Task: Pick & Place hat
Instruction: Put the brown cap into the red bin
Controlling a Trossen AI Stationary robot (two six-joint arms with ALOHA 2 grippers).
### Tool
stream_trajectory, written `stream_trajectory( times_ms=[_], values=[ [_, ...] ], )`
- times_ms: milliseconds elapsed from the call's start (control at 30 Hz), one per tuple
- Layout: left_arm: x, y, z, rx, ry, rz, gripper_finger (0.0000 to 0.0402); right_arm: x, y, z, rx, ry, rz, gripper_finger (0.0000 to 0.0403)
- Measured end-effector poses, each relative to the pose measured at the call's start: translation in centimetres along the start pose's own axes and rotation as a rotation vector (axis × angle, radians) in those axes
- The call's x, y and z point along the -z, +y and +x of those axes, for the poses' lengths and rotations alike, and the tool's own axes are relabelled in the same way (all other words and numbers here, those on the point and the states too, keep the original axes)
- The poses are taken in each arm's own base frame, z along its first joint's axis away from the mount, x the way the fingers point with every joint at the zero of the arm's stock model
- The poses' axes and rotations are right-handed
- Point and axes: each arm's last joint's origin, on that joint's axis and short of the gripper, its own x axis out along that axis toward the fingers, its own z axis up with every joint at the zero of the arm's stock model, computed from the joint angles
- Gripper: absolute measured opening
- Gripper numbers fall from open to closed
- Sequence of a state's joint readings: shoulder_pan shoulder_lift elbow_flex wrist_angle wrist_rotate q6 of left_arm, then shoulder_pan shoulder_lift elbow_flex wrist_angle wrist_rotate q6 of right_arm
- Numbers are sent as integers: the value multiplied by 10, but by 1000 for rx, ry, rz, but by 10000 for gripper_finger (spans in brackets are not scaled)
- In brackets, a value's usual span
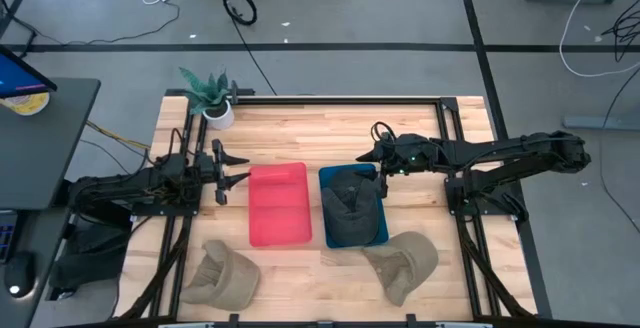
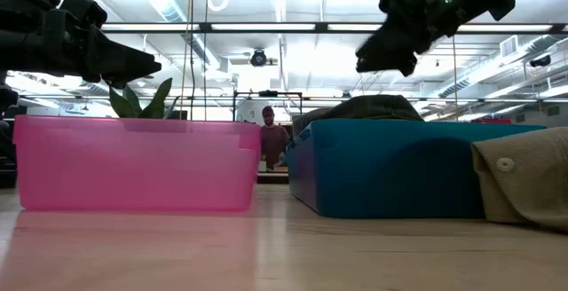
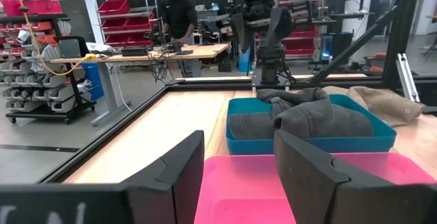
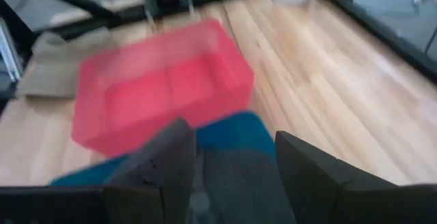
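My right end effector [image 1: 372, 157]: wide, empty, stretched above blue bin [image 1: 378, 230], frame centre.
My left end effector [image 1: 240, 167]: wide, empty, beside pink bin [image 1: 278, 230].

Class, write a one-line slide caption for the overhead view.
Dark hat in the blue bin, pink bin empty, two tan hats on the table, both grippers open.

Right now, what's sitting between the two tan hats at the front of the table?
Nothing: in the high view, only bare wooden table lies between the left hat and the right hat.
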State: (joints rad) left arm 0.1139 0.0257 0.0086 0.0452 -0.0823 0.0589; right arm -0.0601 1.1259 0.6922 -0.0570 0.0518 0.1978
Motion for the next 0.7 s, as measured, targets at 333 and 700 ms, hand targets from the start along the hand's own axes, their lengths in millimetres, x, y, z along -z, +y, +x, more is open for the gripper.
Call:
stream_trajectory(
  times_ms=[333,700],
  values=[
    [0,0,0,0,0,0,181,-15,17,-3,-218,-120,267,206],
    [0,0,0,0,-3,-1,181,-7,91,-24,-483,-164,332,206]
  ],
)
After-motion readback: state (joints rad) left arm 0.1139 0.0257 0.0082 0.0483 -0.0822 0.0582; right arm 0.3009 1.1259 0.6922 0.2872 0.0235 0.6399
